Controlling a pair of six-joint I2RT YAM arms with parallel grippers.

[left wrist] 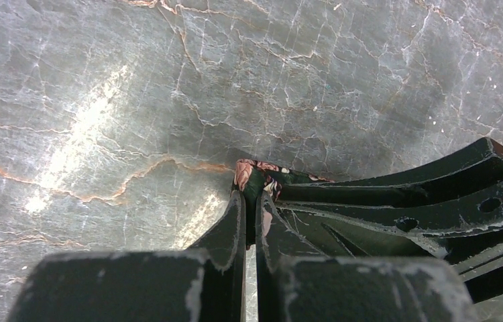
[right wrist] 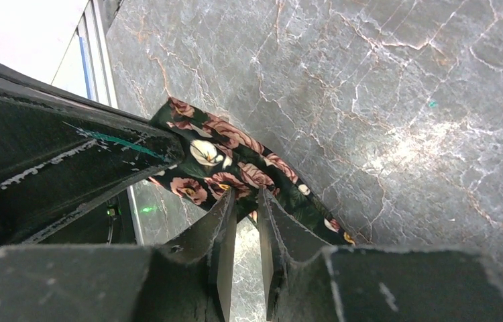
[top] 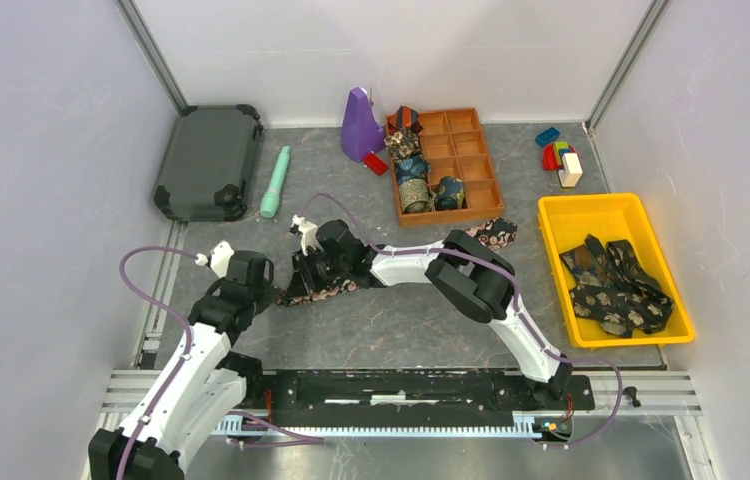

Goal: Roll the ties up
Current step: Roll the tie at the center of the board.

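Note:
A dark tie (top: 332, 290) with pink flowers lies on the grey marble table, running right under the right arm to its wide end (top: 497, 233). My left gripper (top: 278, 291) is shut on the tie's near end (left wrist: 254, 176), pinching the fabric at its fingertips (left wrist: 238, 201). My right gripper (top: 304, 271) sits just beside it, part open at the edge of the same tie (right wrist: 225, 155); its narrow jaws have fabric between the tips. In the left wrist view the right gripper's black fingers (left wrist: 430, 194) crowd in from the right. Both grippers are close together over the tie's left end.
A wooden compartment tray (top: 481, 175) at the back holds several rolled ties (top: 415, 192). A yellow bin (top: 591, 212) on the right holds loose ties (top: 616, 285). A purple object (top: 359, 125), mint flashlight (top: 275, 182), dark case (top: 209, 160) and toy blocks (top: 561, 160) stand at the back.

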